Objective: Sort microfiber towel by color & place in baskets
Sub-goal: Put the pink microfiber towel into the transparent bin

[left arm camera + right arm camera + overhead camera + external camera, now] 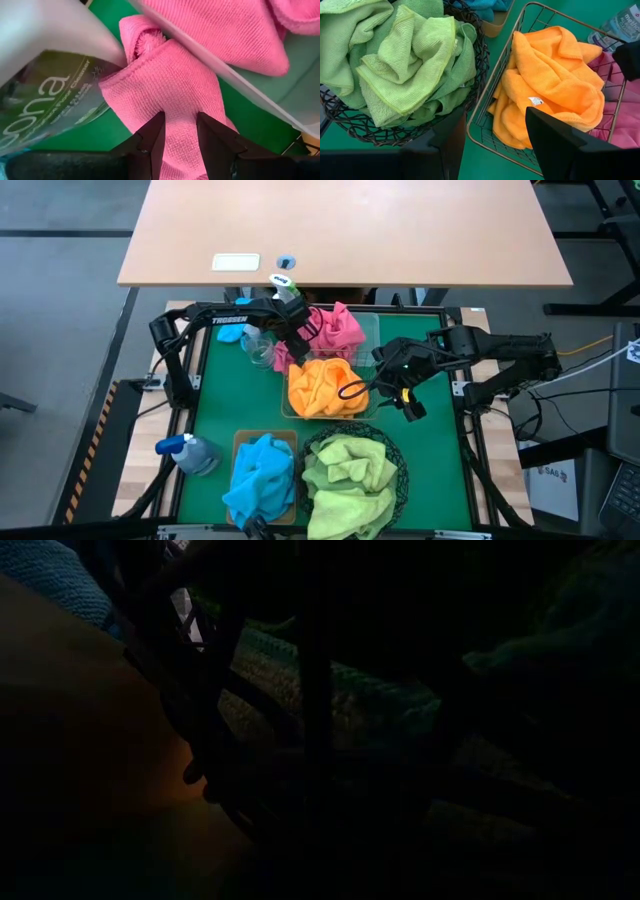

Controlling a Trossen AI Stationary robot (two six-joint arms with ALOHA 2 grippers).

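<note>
Pink towels (338, 328) fill the clear basket (372, 325) at the far side. One pink towel (165, 85) sits outside that basket's wall (260, 97), beside a spray bottle (45, 95), and my left gripper (179, 120) is part open over it. Orange towels (322, 385) lie in the wire basket (485, 100). Blue towels (260, 475) are in the tan bin (240, 442), and green towels (348, 475) in the round black mesh basket (398, 465). My right gripper (495, 117) hangs open above the gap between the wire and black baskets. My left gripper holds its two fingers apart over the pink towel (178, 107), coming from above and slanting down. The towel spreads out ahead of the fingers, against the spray bottle and the clear basket's wall.
A clear spray bottle (258, 345) stands just left of the clear basket, and a blue one (190, 452) lies near the mat's left edge. Bare green mat (215, 395) lies between them. A wooden table (350, 230) stands beyond. The low view is dark, blocked by the black basket (250, 710).
</note>
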